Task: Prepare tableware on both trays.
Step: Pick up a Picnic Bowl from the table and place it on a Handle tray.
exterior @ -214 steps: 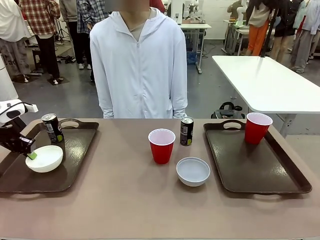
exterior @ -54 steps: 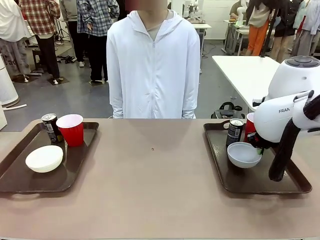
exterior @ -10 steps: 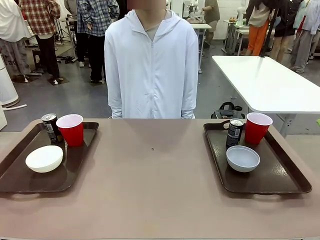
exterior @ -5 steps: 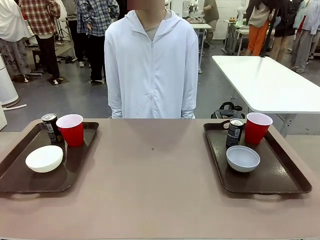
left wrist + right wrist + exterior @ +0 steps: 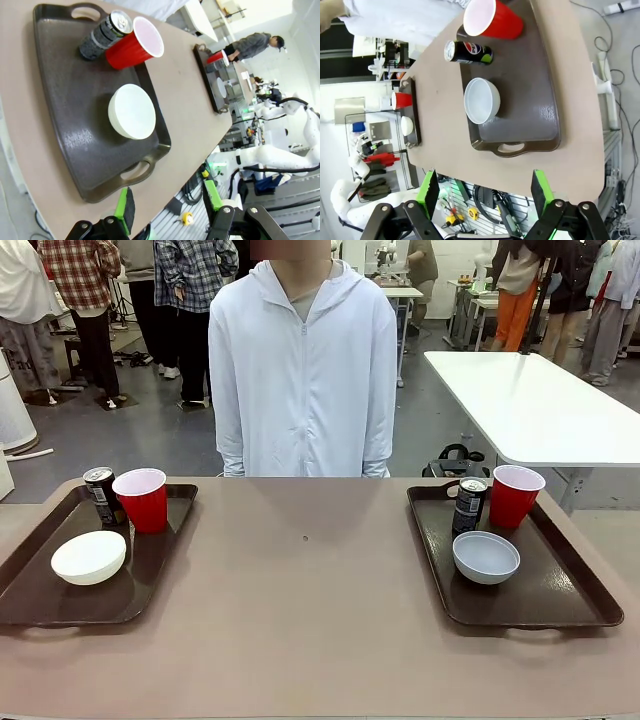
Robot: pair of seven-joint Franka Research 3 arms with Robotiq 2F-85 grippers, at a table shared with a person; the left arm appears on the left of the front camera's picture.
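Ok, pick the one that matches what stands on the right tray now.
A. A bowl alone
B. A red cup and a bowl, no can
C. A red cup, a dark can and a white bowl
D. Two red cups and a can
C: the right tray carries a red cup and a dark can at its far end, with a white bowl nearer the robot.

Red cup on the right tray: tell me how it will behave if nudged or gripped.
The red cup stands upright, tall with a narrow base, so it would probably tip easily. It looks empty, thus likely light. Its thin plastic wall would probably flex under a squeeze.
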